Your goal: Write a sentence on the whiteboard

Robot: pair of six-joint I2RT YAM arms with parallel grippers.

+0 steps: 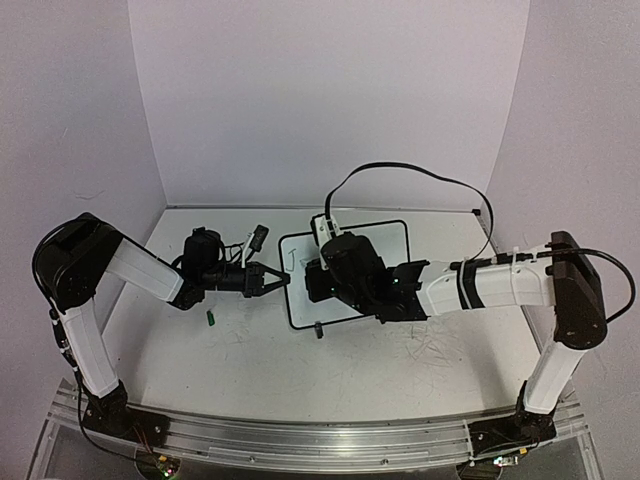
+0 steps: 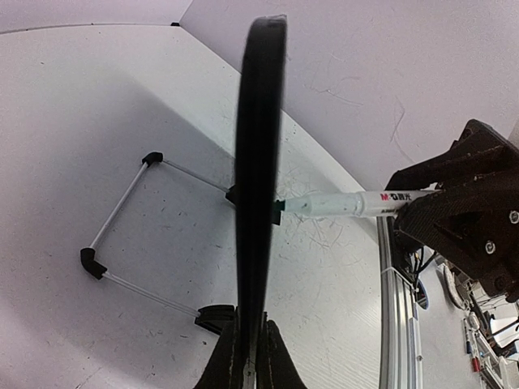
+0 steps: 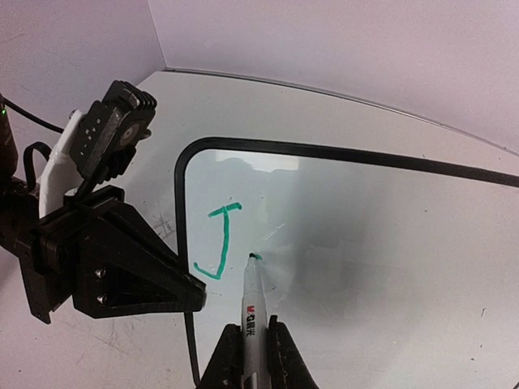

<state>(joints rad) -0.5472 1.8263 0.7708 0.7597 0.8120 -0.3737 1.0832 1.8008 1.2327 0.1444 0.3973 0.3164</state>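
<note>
A white surface (image 1: 250, 385) is enclosed by pale lilac walls (image 1: 320, 90), and faint grey scribbles (image 1: 432, 348) are seen on it below the right arm. The whiteboard (image 1: 388, 240) is found between the 2 sets of jaws, with the left jaws at its left edge and the right jaws over its left half.

The left jaws are clenched on the board's black rim. From the left wrist the board is seen edge-on, running straight away from them. Whether the board is lying flat or is slightly raised cannot be told.

The right jaws are closed around a marker (image 3: 250, 304), a white barrel with printed lettering, which is held pointing forward out of them. Its green tip is set against the board just ahead of these jaws.

Only 1 green letter, a J (image 3: 219, 243), is written so far. It is placed just left of the marker tip, close to the rim and just beyond the tips of the left jaws.

A small green object (image 1: 212, 319) is seen on the surface near the left jaws, on the side towards the arm bases, apart from the board. 1 black clip foot (image 1: 319, 328) is visible at the board's near edge. A black cable (image 1: 420, 172) is looped high beyond the right jaws.
</note>
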